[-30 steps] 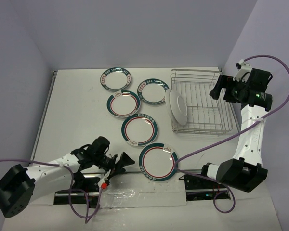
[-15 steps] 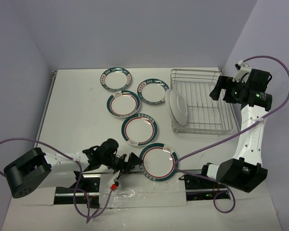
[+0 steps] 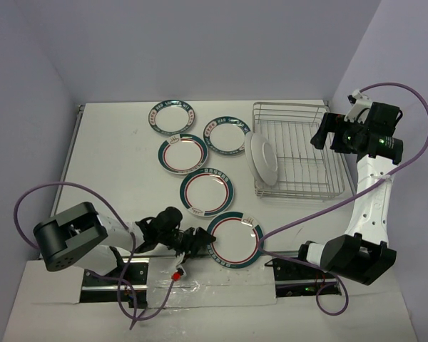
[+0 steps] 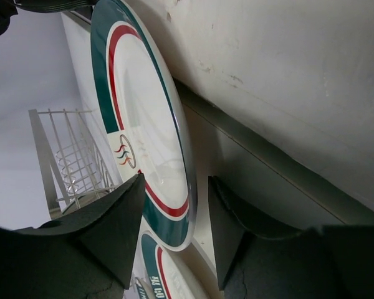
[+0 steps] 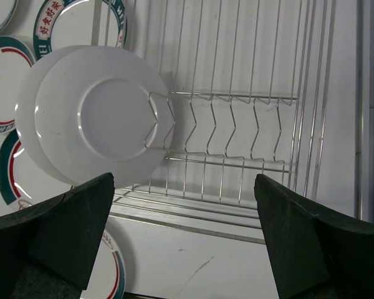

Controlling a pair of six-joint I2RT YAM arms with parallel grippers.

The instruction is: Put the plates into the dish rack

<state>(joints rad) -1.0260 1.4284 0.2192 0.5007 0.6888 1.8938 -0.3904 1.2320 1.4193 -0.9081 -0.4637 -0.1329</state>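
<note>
The nearest green-rimmed plate (image 3: 235, 240) lies flat at the table's front edge. My left gripper (image 3: 200, 239) is low at its left edge. In the left wrist view the plate's rim (image 4: 143, 124) sits between the open jaws of the left gripper (image 4: 176, 180), with a gap on each side. Two plates (image 3: 262, 158) stand upright, white undersides out, at the left end of the dish rack (image 3: 307, 153). My right gripper (image 3: 321, 133) hovers over the rack's right side, wide open and empty (image 5: 187, 243). The standing plates (image 5: 93, 124) and the rack wires (image 5: 311, 93) show below it.
More plates lie flat on the table: one at the middle (image 3: 207, 190), one behind it (image 3: 182, 153), two at the back (image 3: 172, 116) (image 3: 225, 135). A purple cable (image 3: 285, 226) runs past the near plate's right side. The table's front edge rail (image 4: 287, 180) lies beside the left fingers.
My left gripper has moved right along the front edge until its jaws straddle the near plate's left rim. The right arm and the plates have not moved.
</note>
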